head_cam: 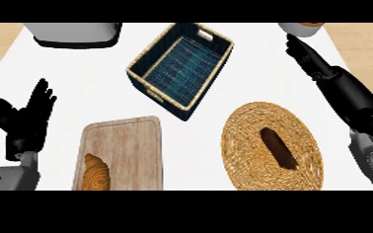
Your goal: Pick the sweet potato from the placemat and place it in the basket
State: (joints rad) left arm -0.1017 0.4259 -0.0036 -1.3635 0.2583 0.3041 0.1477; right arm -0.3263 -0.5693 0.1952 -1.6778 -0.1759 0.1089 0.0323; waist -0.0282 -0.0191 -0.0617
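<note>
The sweet potato (279,148) lies on the round woven placemat (247,128), a dark brown elongated shape set slantwise a little right of the mat's middle, with woven rim showing all around it. The placemat sits at the lower right of the white counter (94,74), its lower edge running down to the bottom of the view. Up and to the left of it stands the basket (149,85), a dark blue rectangular one with a tan rim, turned at an angle so that one corner points down toward the mat; a strip of bare counter separates that corner from the mat's rim. The right hand (306,57) is above the counter near the upper right, fingers stretched out straight and holding nothing, well apart from the sweet potato, its grey forearm running down along the right edge past the mat. The left hand (29,111) rests open at the left edge, fingers up, grasping nothing. A wooden cutting board (131,143) lies at lower left, with a croissant (94,174) on its lower left corner. A grey appliance (73,33) sits at the top left edge, and a small container (302,27) shows at the top right, cut off by the edge.
</note>
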